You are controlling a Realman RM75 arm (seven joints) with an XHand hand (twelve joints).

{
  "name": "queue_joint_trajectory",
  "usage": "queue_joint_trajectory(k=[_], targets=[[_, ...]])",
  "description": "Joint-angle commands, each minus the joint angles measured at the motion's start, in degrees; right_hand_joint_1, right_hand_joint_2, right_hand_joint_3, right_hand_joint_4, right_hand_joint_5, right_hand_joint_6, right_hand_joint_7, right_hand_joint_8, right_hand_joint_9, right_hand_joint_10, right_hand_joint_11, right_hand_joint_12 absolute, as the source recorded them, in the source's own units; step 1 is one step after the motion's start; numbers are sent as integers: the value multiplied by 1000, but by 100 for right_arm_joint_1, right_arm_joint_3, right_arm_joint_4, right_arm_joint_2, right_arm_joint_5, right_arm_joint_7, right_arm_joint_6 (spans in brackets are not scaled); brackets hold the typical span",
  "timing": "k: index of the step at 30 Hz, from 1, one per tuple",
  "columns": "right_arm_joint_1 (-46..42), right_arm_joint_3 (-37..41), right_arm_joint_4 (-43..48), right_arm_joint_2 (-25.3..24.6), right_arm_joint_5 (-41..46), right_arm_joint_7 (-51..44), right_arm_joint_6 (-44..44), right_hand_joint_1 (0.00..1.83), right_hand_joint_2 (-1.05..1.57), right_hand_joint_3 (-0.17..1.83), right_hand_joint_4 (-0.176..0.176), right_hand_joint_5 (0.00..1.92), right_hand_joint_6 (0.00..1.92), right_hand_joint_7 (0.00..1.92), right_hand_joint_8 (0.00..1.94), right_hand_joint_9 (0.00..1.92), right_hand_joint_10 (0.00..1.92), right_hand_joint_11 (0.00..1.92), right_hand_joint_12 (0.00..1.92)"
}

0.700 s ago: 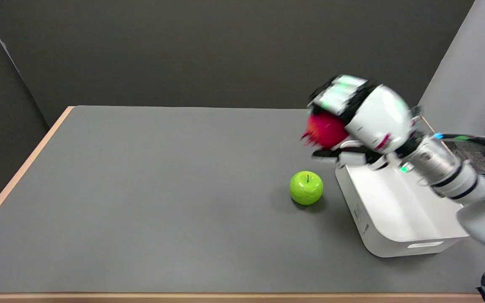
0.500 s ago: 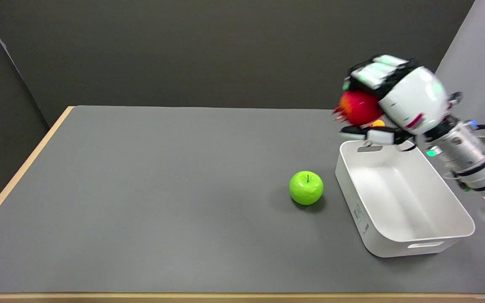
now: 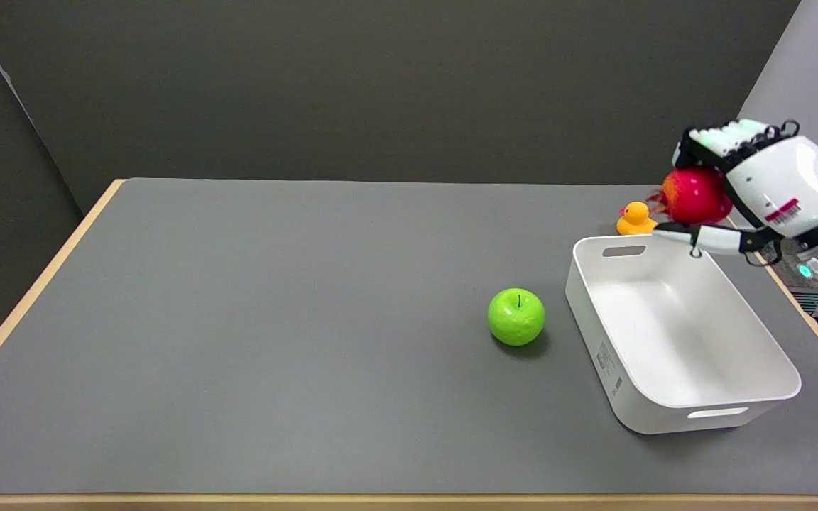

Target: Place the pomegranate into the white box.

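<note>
My right hand (image 3: 750,188) hangs in the air at the right, above the far right corner of the white box (image 3: 764,333). It grips the red pomegranate (image 3: 693,196), fingers curled over the top and the thumb underneath. The fruit's crown points left. The white box stands on the table's right side with nothing visible inside it.
A green apple (image 3: 516,316) sits on the grey table (image 3: 274,319) just left of the box. A small yellow rubber duck (image 3: 635,218) stands behind the box's far edge. The table's right edge runs close by the box.
The right hand has carried the pomegranate to the right, from left of the box's far end to above its far right corner. Apple and box have stayed put.
</note>
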Motion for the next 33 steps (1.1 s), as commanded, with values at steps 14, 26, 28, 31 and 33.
queue_joint_trajectory(k=[14, 26, 28, 31, 33], targets=[[-936, -332, -619, -71, 988, 1247, -28, 630, 741, 993, 86, 267, 721, 447, 548, 428, 903, 282, 1427], [-808, -464, -644, -19, 1371, 1361, 212, 294, 570, 924, 98, 43, 306, -1, 39, -1, 329, -1, 1016], [-749, -566, -596, -31, 1602, 1384, 270, 286, 570, 920, 97, 44, 304, -1, 34, -1, 316, -1, 1010], [-607, -834, -495, 34, 2214, 1389, 558, 271, 570, 921, 95, 44, 300, -1, 32, -1, 302, -1, 996], [-528, -1031, -420, 89, 2549, 1389, 743, 242, 572, 922, 92, 42, 290, -1, 33, -1, 287, -1, 969]])
